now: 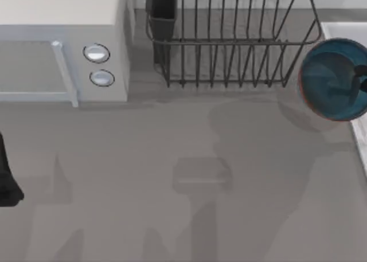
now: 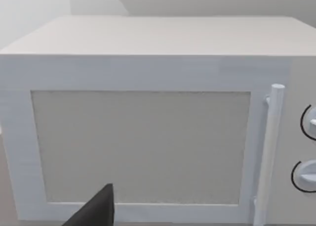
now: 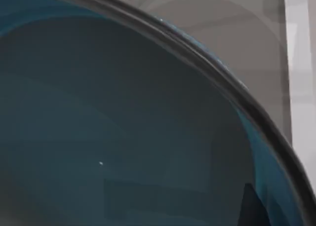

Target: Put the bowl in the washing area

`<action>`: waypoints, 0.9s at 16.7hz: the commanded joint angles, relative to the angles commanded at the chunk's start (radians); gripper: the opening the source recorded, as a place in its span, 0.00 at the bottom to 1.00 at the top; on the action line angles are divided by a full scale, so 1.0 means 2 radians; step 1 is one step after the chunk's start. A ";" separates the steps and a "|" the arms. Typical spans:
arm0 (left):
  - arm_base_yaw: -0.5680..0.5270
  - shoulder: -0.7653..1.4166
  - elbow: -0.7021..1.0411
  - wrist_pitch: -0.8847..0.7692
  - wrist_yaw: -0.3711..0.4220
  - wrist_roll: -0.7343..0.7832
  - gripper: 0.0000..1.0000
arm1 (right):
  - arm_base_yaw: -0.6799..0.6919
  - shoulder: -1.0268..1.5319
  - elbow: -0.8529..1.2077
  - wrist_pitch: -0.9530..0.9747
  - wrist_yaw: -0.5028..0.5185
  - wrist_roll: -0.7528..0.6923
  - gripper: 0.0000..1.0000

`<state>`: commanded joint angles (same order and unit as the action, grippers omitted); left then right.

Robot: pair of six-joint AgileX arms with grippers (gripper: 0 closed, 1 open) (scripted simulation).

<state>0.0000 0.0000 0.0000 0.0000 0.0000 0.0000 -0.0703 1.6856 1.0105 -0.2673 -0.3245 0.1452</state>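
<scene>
A: Where is the round, deep blue-glazed bowl point(image 1: 332, 78) with its thin reddish-brown rim?

B: At the tabletop's right edge, toward the far corner, apparently lifted, since its shadow falls on the grey top beside it. It overlaps the raised light rim of the pale grey-white sink basin point(image 1: 344, 29).

A: And the right gripper point(image 1: 360, 81)?

B: A dark part of it reaches in over the bowl's right side. I judge it is grasping the bowl's wall, because the right wrist view looks straight into the blue inside point(image 3: 123, 137).

A: The left arm?

B: Parked at the tabletop's left edge; the left gripper point(image 2: 94, 211) faces the white boxy microwave point(image 1: 63, 44). I cannot tell how its jaws stand.

A: How far along?

B: Mostly done, I'd say. The bowl is past the black wire dish rack point(image 1: 229, 38); carrying it fully over the basin, lowering and letting go remain.
</scene>
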 joint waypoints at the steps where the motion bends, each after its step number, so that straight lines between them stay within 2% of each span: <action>1: 0.000 0.000 0.000 0.000 0.000 0.000 1.00 | -0.019 -0.002 -0.028 0.060 -0.012 -0.006 0.00; 5: 0.000 0.000 0.000 0.000 0.000 0.000 1.00 | -0.093 -0.018 -0.122 0.279 -0.051 -0.028 0.00; 8: 0.000 0.000 0.000 0.000 0.000 0.000 1.00 | -0.144 -0.037 -0.168 0.403 -0.071 -0.043 0.00; 15: 0.000 0.000 0.000 0.000 0.000 0.000 1.00 | -0.222 -0.091 -0.207 0.573 -0.088 -0.062 0.00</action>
<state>0.0000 0.0000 0.0000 0.0000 0.0000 0.0000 -0.5145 1.5031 0.5973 0.8777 -0.5006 0.0204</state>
